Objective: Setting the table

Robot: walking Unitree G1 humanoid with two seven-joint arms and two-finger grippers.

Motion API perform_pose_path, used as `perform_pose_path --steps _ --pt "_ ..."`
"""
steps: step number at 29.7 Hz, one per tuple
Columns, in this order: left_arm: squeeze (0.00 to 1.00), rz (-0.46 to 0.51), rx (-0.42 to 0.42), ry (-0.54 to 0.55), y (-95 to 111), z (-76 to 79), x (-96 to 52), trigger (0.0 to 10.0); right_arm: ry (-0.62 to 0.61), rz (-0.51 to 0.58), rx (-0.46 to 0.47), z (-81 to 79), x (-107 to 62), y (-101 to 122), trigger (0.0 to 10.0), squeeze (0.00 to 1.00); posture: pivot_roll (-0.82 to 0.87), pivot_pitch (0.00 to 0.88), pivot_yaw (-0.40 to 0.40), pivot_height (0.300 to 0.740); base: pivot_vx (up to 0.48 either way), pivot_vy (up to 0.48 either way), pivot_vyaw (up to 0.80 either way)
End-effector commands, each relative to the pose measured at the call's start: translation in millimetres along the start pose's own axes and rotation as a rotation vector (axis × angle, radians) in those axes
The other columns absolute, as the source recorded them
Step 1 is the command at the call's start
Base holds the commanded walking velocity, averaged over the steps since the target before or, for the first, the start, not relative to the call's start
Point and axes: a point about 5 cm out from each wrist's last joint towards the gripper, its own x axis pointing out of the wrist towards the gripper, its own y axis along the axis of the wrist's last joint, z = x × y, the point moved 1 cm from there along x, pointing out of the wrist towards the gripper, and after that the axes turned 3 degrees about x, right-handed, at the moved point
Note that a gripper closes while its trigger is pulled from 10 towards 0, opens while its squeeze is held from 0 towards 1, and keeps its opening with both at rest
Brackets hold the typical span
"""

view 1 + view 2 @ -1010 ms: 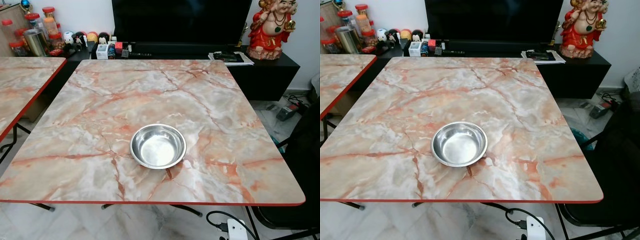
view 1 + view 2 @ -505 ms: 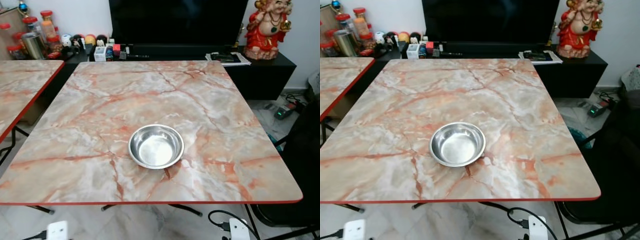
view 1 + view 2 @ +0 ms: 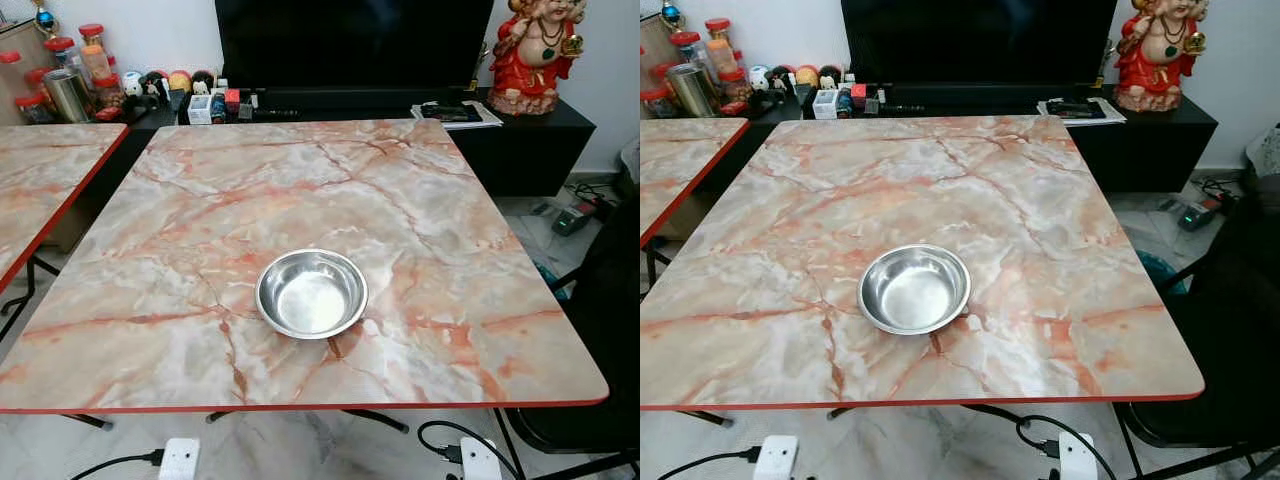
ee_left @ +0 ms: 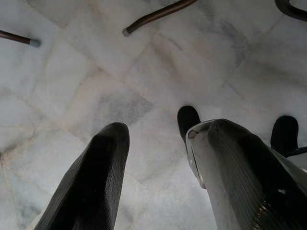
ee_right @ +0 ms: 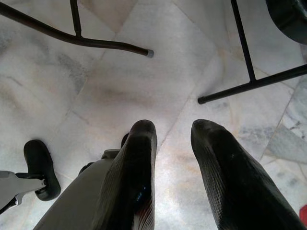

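On a square, marble-patterned folding table [image 3: 180, 250] with a thin red edge, a single stainless steel bowl [image 3: 311, 293] sits upright and empty, a little toward the robot's side of the middle and well in from every edge, with bare tabletop all round it. A second table [image 3: 40, 180] of the same pattern stands to the left, a narrow gap of floor between the two. Behind the far edge runs a low black TV cabinet [image 3: 530, 150] carrying a dark television [image 3: 355, 45], a row of jars and small toys [image 3: 150, 85] at its left end, a stack of papers [image 3: 460, 113] and a red figurine [image 3: 540, 50] at its right. Above the marble-tiled floor [image 3: 270, 450] by the near edge hang two white parts of the robot's own arms with black cables, and a dark chair [image 3: 610, 330] crowds the table's right side. Both arms hang low beside the robot's legs: the left gripper [image 4: 158, 143] points at the floor with its two black fingers well apart and nothing between them, a table foot [image 4: 127, 32] beyond; the right gripper [image 5: 172, 139] likewise faces the tiles, fingers parted by a smaller gap and holding nothing, with thin black metal legs [image 5: 249, 84] crossing the floor ahead of it.
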Motion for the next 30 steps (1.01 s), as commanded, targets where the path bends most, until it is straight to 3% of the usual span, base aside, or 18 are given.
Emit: perform_pose_path --steps 1,30 --pt "0.0 -0.025 0.011 0.003 -4.4 -2.6 -0.6 10.0 0.006 0.007 0.014 -3.1 0.5 2.5 10.0 0.0 -0.05 0.0 0.024 0.74 0.0 0.476 0.0" --pt "0.0 -0.013 -0.015 0.045 -1.0 -11.9 -0.5 10.0 0.024 0.029 0.024 -8.9 1.6 10.3 10.0 0.0 -0.02 0.0 0.009 0.74 0.0 0.478 0.0"
